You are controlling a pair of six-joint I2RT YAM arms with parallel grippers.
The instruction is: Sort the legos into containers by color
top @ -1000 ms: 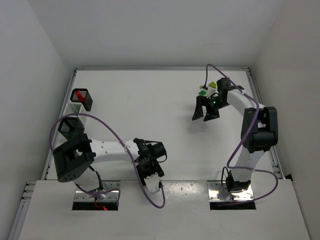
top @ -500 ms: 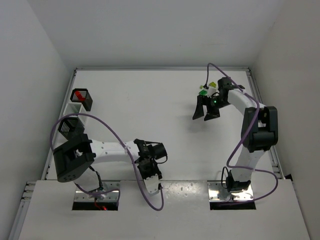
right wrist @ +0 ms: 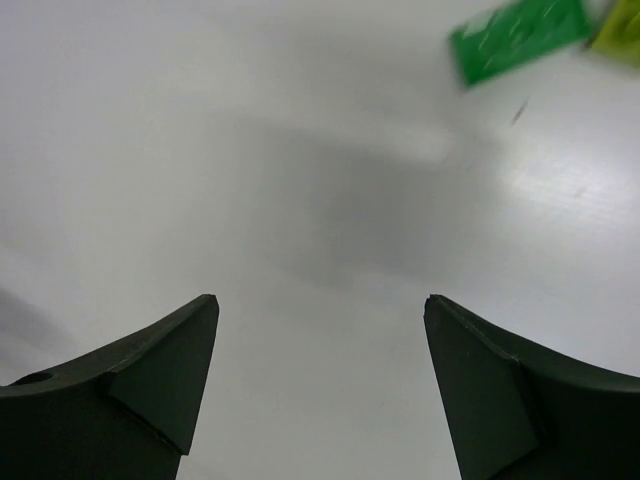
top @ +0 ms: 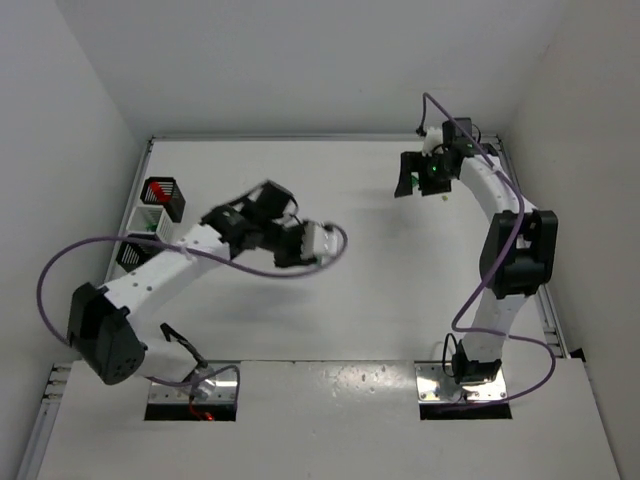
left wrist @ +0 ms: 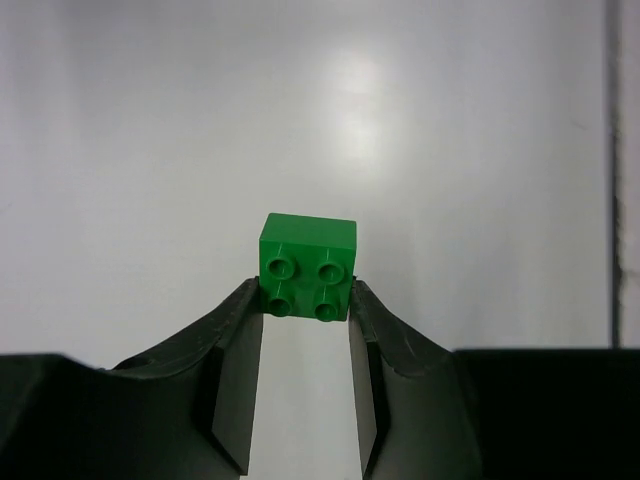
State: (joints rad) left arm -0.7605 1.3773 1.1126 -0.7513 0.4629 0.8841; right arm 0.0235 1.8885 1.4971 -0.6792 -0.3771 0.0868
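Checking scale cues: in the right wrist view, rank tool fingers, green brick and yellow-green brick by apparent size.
1. tool fingers: nearest the camera, so inflated
2. green brick
3. yellow-green brick: cropped at the edge, unsure

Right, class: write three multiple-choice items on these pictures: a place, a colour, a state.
1. The black slatted plastic bin with red pieces stands: A at the left edge of the table; B far right; C between the arm bases.
2. The small plastic brick in the left gripper is: A red; B green; C blue.
3. The right gripper is: A open, empty; B shut on a brick; C shut on a bin.
1 A, overhead view shows it there; 2 B, green studs show; 3 A, its fingers stand wide apart.
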